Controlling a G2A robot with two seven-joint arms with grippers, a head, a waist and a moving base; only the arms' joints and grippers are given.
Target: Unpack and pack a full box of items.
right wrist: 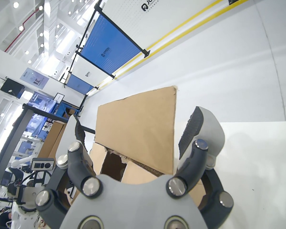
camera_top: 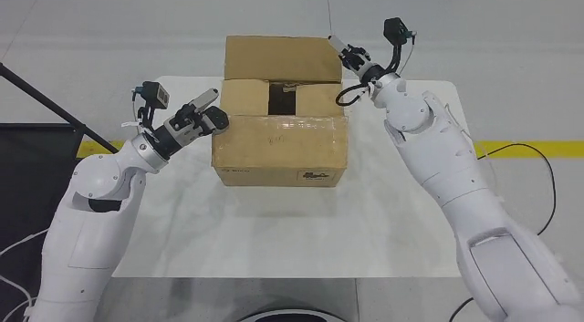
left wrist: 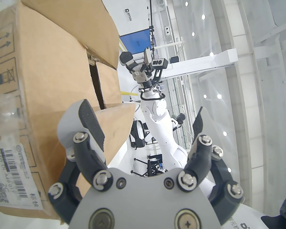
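Note:
A brown cardboard box (camera_top: 278, 144) stands mid-table on the white table (camera_top: 383, 222). Its back flap (camera_top: 278, 57) stands open, and a dark gap (camera_top: 285, 97) shows between the folded side flaps. My left gripper (camera_top: 215, 109) sits open at the box's upper left corner. In the left wrist view the left gripper (left wrist: 143, 110) has one finger (left wrist: 91, 122) against a flap edge of the box (left wrist: 38, 72). My right gripper (camera_top: 339, 46) is open at the back right corner. In the right wrist view the back flap (right wrist: 138, 144) lies between the spread fingers of the right gripper (right wrist: 135, 117).
White tabletop lies free in front of the box and to both sides. A black stand leg (camera_top: 36, 94) and a dark mat (camera_top: 27, 167) lie off the table's left edge. A printed label (left wrist: 9, 175) is stuck on the box's left side.

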